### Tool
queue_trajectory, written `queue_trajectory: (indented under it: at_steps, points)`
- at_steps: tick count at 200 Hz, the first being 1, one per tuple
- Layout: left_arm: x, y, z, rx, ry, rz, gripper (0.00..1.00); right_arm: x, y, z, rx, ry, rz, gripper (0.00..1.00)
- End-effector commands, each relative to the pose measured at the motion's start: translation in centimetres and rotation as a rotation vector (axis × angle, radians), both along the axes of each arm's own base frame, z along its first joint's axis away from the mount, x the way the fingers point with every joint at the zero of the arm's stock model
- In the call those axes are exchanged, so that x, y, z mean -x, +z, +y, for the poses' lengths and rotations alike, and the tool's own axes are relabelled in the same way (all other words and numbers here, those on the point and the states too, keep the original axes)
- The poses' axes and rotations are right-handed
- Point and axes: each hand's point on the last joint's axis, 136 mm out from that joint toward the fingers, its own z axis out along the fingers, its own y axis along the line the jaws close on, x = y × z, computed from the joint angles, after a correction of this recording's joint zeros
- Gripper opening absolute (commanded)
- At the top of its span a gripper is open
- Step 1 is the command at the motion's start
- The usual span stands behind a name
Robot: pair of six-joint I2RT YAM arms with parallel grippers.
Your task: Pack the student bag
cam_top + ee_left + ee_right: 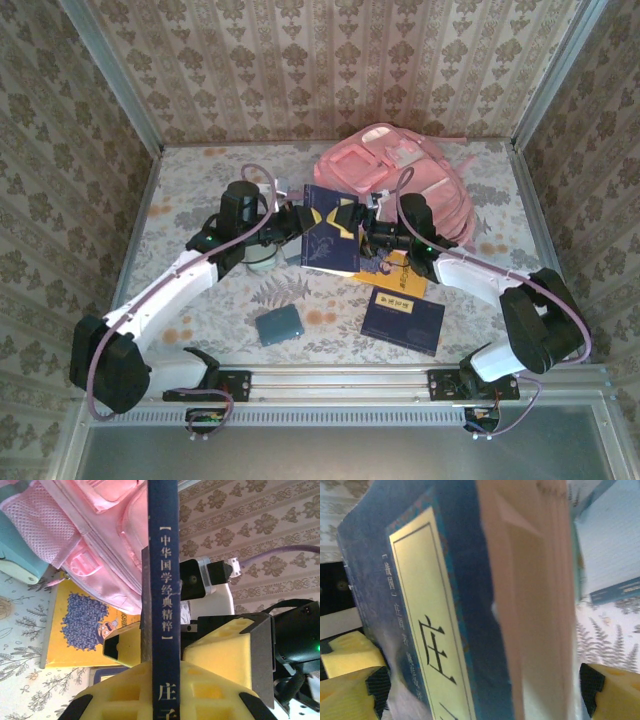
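The student bag (400, 175), a pink backpack with paler front pockets, lies on the floral-patterned table (190, 300). It is at about 1 o'clock from the table's middle, toward the far wall. Just in front of it, near the middle, a thick dark blue book (328, 235) is held up off the table between the two arms.

The left gripper (293, 228) is at the book's 9 o'clock side. In the left wrist view its yellow fingers (120, 695) are clamped against both faces of the book, with the spine toward the camera. The spine reads 中华国学经典精粹, with 庄子 in larger characters below.

The right gripper (366, 236) is at the book's 3 o'clock side, its jaws spread wide with the book standing between them. In the right wrist view one yellow finger (612, 687) sits clear of the page edges, not pressing. That view also shows the cover's cream panel with a large 庄. A smaller column of characters beside it is too soft to read surely.

At 4 o'clock from the held book a yellow book (405, 272) lies flat, partly under the right arm. The left wrist view shows a cartoon figure on its cover, and its far edge is tucked against the bag. At 5 o'clock a second dark blue book (402, 320) lies flat, its pale label too small to read. At 7 o'clock sits a small grey-teal square case (279, 325).
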Motion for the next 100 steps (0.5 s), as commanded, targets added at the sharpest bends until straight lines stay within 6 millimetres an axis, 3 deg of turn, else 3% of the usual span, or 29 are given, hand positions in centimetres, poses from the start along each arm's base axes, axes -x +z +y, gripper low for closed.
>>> queue_trajectory:
  at_steps: [1, 36, 54, 68, 91, 100]
  points:
    - [0.2, 4.3, -0.8, 0.078, -0.038, -0.090, 0.00, 1.1, 4.8, 0.1, -0.128, 0.022, -0.091, 0.87]
    - [-0.1, 4.5, -1.2, 0.055, -0.046, -0.103, 0.00, 1.6, 5.4, -1.7, -0.057, -0.041, -0.111, 0.58]
    - [-0.2, 4.4, -1.9, 0.032, -0.068, -0.108, 0.00, 1.6, 5.4, -2.7, -0.036, -0.069, -0.106, 0.40]
    - [-0.7, 4.0, -2.4, 0.012, -0.083, -0.095, 0.00, 1.5, 5.1, -3.6, 0.000, -0.104, -0.098, 0.20]
    - [-1.2, 3.6, -3.8, -0.005, -0.129, -0.078, 0.00, 1.5, 5.4, -5.2, 0.020, -0.155, -0.114, 0.04]
    - [-1.4, 3.2, -4.5, -0.033, -0.151, -0.075, 0.15, 1.4, 5.2, -6.2, 0.046, -0.191, -0.111, 0.00]
